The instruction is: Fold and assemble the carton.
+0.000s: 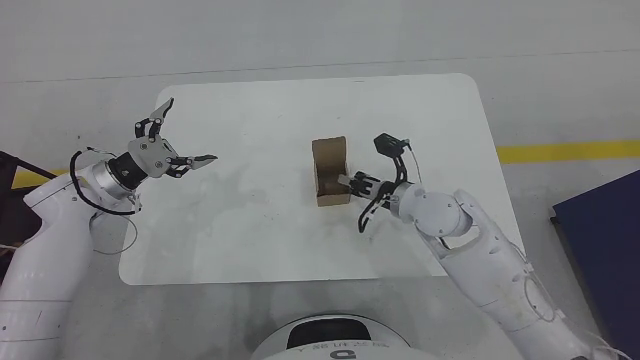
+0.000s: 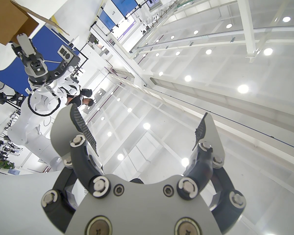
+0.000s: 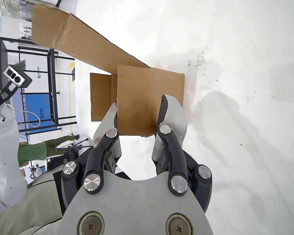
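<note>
A small brown carton point(image 1: 329, 165) stands on the white table point(image 1: 420, 110), its top open and one long flap point(image 3: 71, 40) sticking up. My right gripper point(image 1: 352, 192) is at the carton's near right corner. In the right wrist view its fingers point(image 3: 140, 101) are partly apart, straddling the carton's end panel point(image 3: 147, 91). One fingertip point(image 3: 165, 106) lies in front of the panel and the other sits at the panel's edge. My left gripper point(image 1: 190, 130) hangs wide open over the table's left part, far from the carton, holding nothing point(image 2: 139, 110). The left wrist view has the carton point(image 2: 5, 23) in the distance.
The table's rounded edge runs close to my left arm. On the floor, a yellow line point(image 1: 570, 150) and a blue object point(image 1: 600, 230) lie to the right. A dark object point(image 1: 12, 172) sits at the left edge. Bare tabletop surrounds the carton.
</note>
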Controlling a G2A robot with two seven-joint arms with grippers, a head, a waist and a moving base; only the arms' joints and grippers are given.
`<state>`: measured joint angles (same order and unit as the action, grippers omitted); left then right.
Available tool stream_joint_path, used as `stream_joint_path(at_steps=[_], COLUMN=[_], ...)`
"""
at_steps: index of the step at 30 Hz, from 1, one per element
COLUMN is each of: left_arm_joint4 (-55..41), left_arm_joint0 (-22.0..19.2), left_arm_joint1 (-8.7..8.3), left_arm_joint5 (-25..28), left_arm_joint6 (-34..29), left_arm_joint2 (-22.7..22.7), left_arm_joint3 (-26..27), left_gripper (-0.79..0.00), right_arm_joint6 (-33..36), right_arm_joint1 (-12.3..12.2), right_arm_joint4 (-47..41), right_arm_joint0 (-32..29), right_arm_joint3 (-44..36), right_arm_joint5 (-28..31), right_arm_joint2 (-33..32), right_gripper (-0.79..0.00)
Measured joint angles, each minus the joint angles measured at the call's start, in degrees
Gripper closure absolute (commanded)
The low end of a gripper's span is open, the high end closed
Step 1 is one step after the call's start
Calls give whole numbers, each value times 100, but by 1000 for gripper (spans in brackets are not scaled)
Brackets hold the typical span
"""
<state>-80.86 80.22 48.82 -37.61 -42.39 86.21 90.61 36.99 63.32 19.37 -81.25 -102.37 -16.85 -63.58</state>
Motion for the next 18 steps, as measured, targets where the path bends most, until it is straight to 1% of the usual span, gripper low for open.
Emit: stream_joint_path(at_steps=[2, 4, 6, 7, 9, 14, 18], left_arm_joint4=[0, 0, 0, 0, 0, 0, 0], left_arm_joint0=[0, 0, 0, 0, 0, 0, 0], left_arm_joint1=[0, 0, 0, 0, 0, 0, 0], left_arm_joint5=[0, 0, 0, 0, 0, 0, 0], left_arm_joint6=[0, 0, 0, 0, 0, 0, 0], left_arm_joint2=[0, 0, 0, 0, 0, 0, 0], left_arm_joint3=[0, 0, 0, 0, 0, 0, 0], left_gripper=[-785, -785, -785, -785, -785, -785, -785], right_arm_joint6=[22, 26, -2, -26, -119, -278, -240], right_arm_joint1=[13, 27, 31, 29, 16, -37, -51], right_arm_joint4=[81, 128, 107, 71, -89, -358, -341], right_arm_joint0=[65, 113, 117, 98, 3, -339, -445], right_arm_joint3=[19, -4, -58, -87, -163, -253, -212], right_arm_joint5=[-50, -94, -99, -87, -32, 101, 50], right_arm_joint2=[81, 148, 134, 95, -76, -520, -583], right_gripper=[-382, -446, -459, -456, -385, -354, -360])
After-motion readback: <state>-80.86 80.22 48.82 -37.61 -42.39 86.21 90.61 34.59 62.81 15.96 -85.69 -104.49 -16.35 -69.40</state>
